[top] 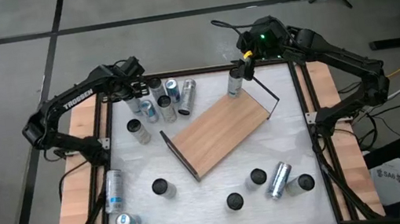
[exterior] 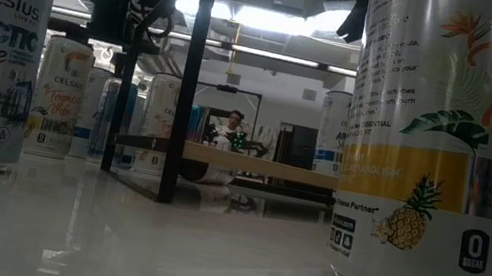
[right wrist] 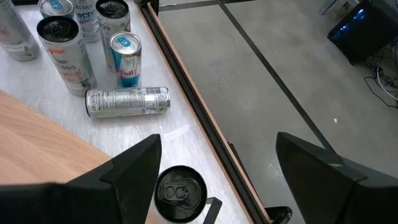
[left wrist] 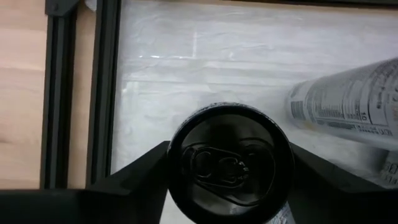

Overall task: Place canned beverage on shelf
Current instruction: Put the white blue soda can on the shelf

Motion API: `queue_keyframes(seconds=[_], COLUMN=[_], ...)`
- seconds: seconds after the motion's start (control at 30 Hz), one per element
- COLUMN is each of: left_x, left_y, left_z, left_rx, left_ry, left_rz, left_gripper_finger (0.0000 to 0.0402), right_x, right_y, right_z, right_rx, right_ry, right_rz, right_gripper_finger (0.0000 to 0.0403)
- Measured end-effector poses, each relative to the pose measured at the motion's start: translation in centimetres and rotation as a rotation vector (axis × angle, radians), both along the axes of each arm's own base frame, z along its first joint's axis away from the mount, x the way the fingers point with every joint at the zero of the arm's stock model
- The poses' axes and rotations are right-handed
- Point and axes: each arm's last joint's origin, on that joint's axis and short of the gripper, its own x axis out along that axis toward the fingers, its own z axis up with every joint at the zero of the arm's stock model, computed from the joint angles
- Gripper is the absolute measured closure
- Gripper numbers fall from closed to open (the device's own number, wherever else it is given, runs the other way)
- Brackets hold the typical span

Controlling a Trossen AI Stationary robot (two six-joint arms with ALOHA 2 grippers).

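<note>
Can (left wrist: 229, 163) sits between left gripper (left wrist: 229, 177) fingers near table's edge.

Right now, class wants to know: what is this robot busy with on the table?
Two arms are stocking cans onto a wooden shelf in the middle of the table. The left gripper sits around a black-topped can in the far-left cluster, fingers on both sides. The right gripper hangs open above another can on the shelf's far end. One can is on the board already; the others stand or lie scattered around.

The high camera looked down at a slant; the low one sat level among cans. Both showed the light-brown wood-grain shelf board (top: 220, 132). Wrist cameras hovered close above black-topped cans.
</note>
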Motion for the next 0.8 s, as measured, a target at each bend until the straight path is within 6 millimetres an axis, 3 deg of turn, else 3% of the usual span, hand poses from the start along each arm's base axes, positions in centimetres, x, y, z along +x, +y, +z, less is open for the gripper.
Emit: queue_keyframes(seconds=[0.37,0.8], left_x=[-0.5,-2.8], left_y=[-0.2,-1.6], left_z=[0.7,3.6], left_rx=[0.007,0.125], left_ry=[0.023,-0.017], left_rz=[-0.149,-0.251], left_gripper_finger=[0.0166,0.0158], right_x=[0.0,0.0], right_y=[0.0,0.0], right_z=[-0.1,-0.1], right_rx=[0.004,0.005], right_ry=[0.007,0.006], right_rz=[0.0,-0.001], right_gripper_finger=[0.0095,0.0095])
